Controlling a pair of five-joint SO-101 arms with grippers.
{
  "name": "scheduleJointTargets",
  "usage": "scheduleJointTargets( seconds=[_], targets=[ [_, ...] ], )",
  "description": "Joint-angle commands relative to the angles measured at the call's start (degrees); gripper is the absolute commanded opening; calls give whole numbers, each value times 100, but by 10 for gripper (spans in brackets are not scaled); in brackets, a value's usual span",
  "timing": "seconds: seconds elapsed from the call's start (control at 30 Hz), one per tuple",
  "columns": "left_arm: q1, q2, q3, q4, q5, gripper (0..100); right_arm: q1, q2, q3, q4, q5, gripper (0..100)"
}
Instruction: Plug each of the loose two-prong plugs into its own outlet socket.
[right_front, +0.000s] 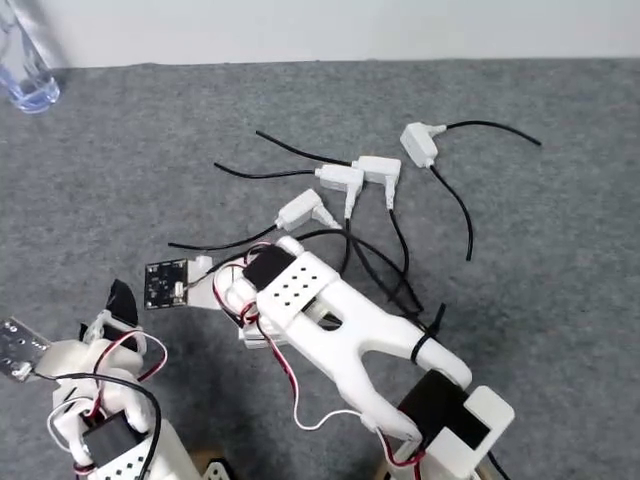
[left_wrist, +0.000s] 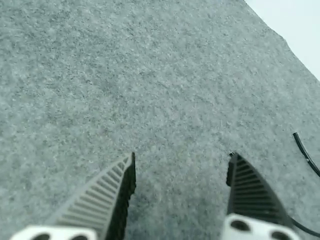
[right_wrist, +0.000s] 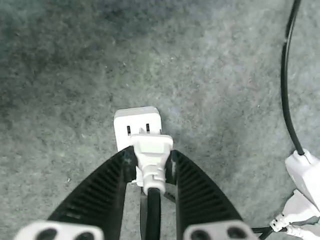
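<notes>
Risk: the plug (right_wrist: 151, 155), clamped between the right fingers (right_wrist: 107, 190), could skew or push the socket (right_wrist: 136, 125) along the table (right_wrist: 60, 75) if the prongs miss the slots. The plug's nose meets the socket's slotted face, between both fingers. The left fingers (left_wrist: 105, 195) gape empty, apart from the socket.

I get soft, even light across the worktop (right_front: 560, 300); a dim shadow patch lies beyond my right claw (right_wrist: 151, 157).
</notes>
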Motion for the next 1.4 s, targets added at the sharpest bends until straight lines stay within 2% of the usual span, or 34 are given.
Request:
scheduleJointTargets(
  seconds=[0.0,0.23,0.83,1.07,1.37],
  targets=[
    [9,-18,-31,26,-26,282,-92,-66,-26,110,9,8],
    [9,-18,-31,26,-26,282,-92,-101,-26,435,9,8],
    [9,-18,-31,26,-35,282,-233,-31,-35,251,53,8],
    [9,-18,-31,26,-35,281,119,-31,-527,549,193,8],
    [9,-18,-31,26,-35,281,-57,-13,-545,488,229,8]
  ],
)
